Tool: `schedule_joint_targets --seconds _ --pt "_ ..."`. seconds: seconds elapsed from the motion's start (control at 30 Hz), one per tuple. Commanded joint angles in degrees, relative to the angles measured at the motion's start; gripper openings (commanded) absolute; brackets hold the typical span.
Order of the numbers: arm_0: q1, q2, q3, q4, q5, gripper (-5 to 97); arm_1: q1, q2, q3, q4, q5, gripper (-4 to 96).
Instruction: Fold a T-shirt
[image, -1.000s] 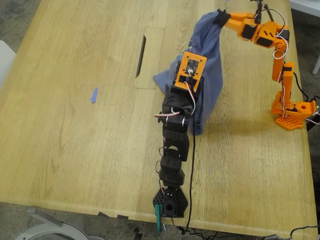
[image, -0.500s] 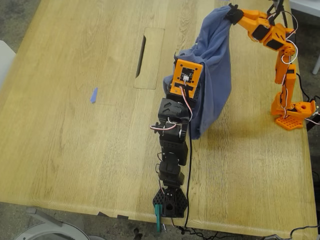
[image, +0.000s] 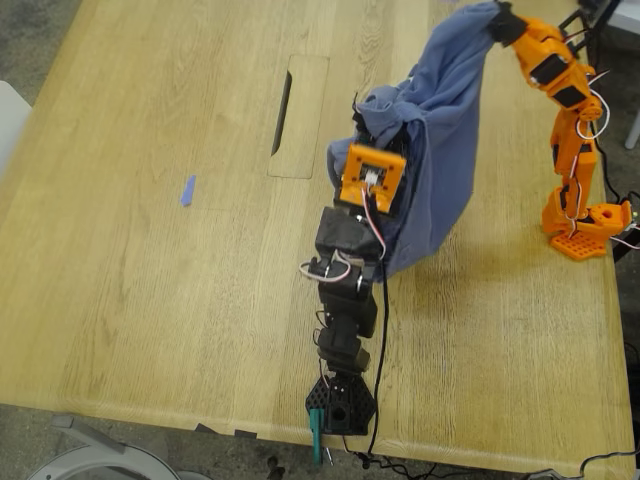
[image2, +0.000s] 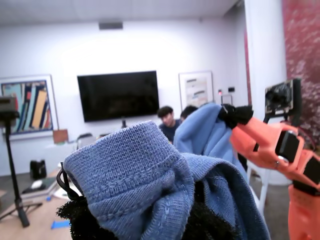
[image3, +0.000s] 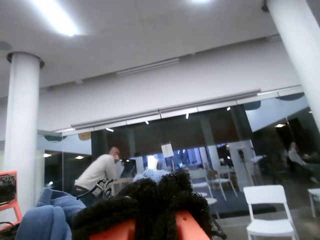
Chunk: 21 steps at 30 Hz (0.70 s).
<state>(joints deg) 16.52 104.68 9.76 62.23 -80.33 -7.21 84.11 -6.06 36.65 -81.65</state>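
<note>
The slate-blue T-shirt (image: 440, 150) hangs bunched in the air between both grippers, its lower end near the table (image: 150, 280) in the exterior view. My first gripper (image: 375, 118), on the black arm, is shut on one bunched edge of the T-shirt (image2: 135, 170), which fills the space between its black padded fingers (image2: 80, 222). My second gripper (image: 497, 22), on the orange arm, is shut on another part of the cloth at the exterior view's top right. It also shows as my second gripper (image2: 231, 114) in the first wrist view. Its own view shows dark padded fingers (image3: 150, 195) and blue T-shirt cloth (image3: 45, 215).
A small blue tape scrap (image: 187, 190) lies on the wood toward the exterior view's left. A cable slot (image: 290, 115) is set into the table behind it. The orange arm's base (image: 585, 225) stands at the exterior view's right, the black arm's base (image: 340, 400) at the front edge.
The orange arm has swung further toward the exterior view's top right, lifting and stretching the shirt. The black arm has drawn back toward the front edge with its hold kept.
</note>
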Motion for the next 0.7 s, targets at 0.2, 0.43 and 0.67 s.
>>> schedule_joint_targets --seconds 0.2,0.43,0.67 --pt "2.2 6.94 -3.78 -4.13 -0.35 0 -1.14 4.31 -2.02 -1.93 -0.53 0.0" --pt "3.6 7.65 -3.69 -4.83 -0.62 0 -1.05 7.12 -2.02 0.88 -0.62 0.0" --pt "6.94 7.73 -3.34 -4.48 -0.62 0 0.0 10.46 -1.93 5.36 -0.44 0.0"
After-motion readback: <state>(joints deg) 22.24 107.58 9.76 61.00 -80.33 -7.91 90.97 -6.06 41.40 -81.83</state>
